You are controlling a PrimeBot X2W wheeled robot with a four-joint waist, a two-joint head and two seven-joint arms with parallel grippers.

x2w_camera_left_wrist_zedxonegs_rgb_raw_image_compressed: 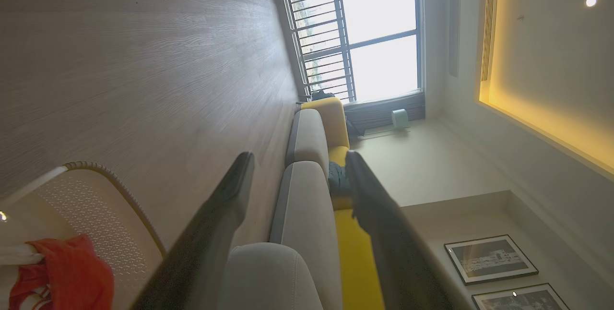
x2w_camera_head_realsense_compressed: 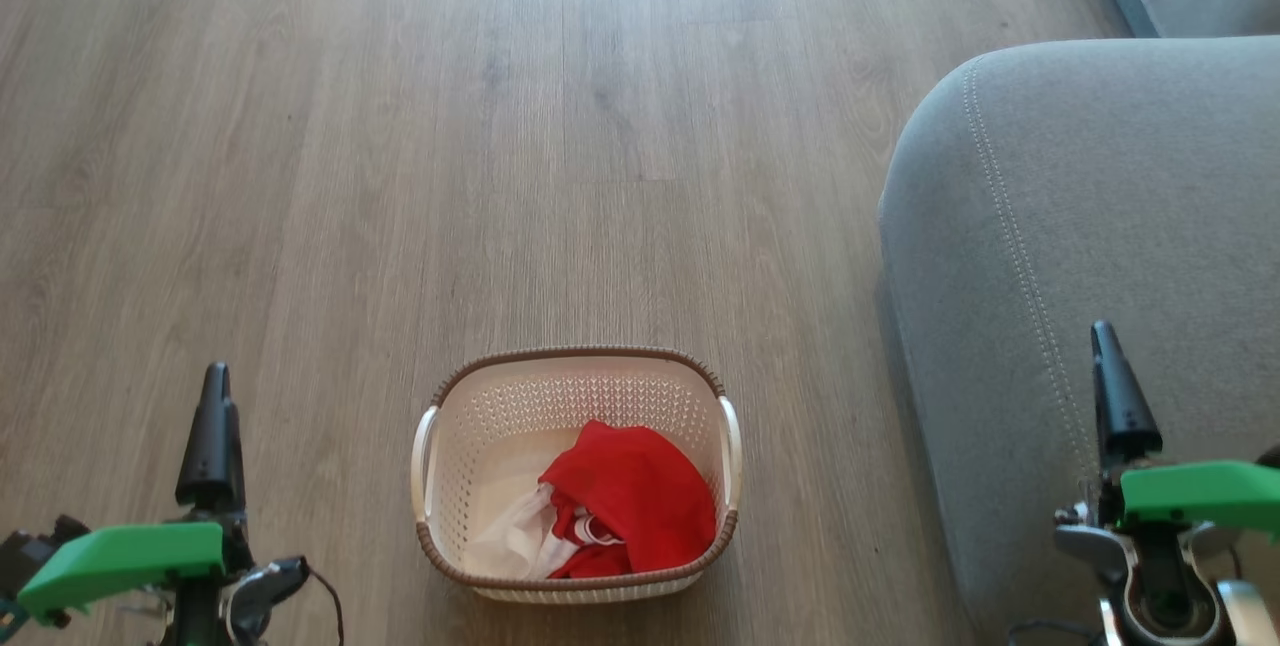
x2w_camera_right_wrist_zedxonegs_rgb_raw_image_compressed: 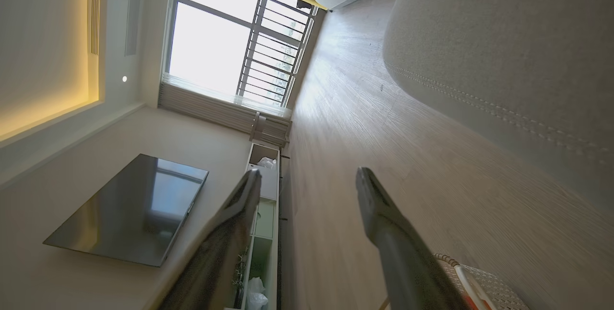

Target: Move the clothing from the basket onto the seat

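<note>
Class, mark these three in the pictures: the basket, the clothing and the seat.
the basket [x2w_camera_head_realsense_compressed: 580, 398], head view, on its perforated far wall.
the clothing [x2w_camera_head_realsense_compressed: 640, 496], head view, on the middle of the red fabric.
the seat [x2w_camera_head_realsense_compressed: 1100, 206], head view, on its bare grey top.

Basket [x2w_camera_head_realsense_compressed: 570, 396] open-topped — floor [x2w_camera_head_realsense_compressed: 400, 176] free around it; seat [x2w_camera_head_realsense_compressed: 1100, 226] blocks right.

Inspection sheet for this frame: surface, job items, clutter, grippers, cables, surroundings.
Surface: wood-look floor.
Job's things: red clothing lies in the basket, which stands on the floor left of the grey seat.
Clutter: nothing seen.
Grippers: left gripper and right gripper open, holding nothing, either side of the basket.
Cables: thin dark cable at the left wrist.
Surroundings: window, television, framed pictures.
</note>
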